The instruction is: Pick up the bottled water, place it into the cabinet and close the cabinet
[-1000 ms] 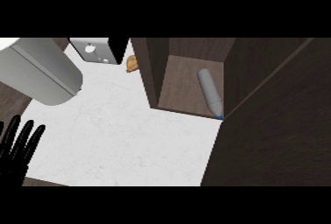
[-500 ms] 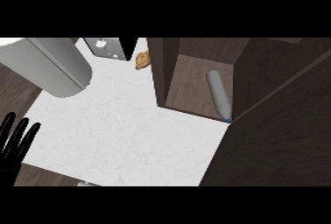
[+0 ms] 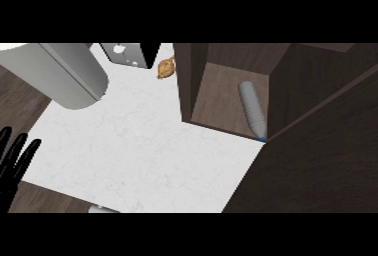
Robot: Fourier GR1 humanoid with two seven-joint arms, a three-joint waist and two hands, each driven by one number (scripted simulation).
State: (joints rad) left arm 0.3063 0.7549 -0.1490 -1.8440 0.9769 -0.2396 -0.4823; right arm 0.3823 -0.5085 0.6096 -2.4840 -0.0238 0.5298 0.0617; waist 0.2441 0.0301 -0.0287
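The bottled water (image 3: pixel 252 109) is a pale grey bottle with a blue cap, lying on its side on the floor of the dark wooden cabinet (image 3: pixel 221 100), cap toward the front edge. A dark cabinet door (image 3: pixel 317 165) stands open at the right, reaching toward me. My left hand (image 3: pixel 13 160) shows at the left edge with its black fingers straight and pointing up, far from the cabinet and holding nothing. My right hand is out of the picture.
A large grey cylinder (image 3: pixel 55 72) stands at the upper left on the white counter (image 3: pixel 140 150). A brown pastry-like item (image 3: pixel 167 67) lies near the cabinet's left wall. A small grey device (image 3: pixel 122 54) sits at the back.
The view has shifted, so the cabinet and bottle sit further right and the counter's near edge sits higher in the picture. The left hand has slid toward the left edge. The bottle still lies in the cabinet.
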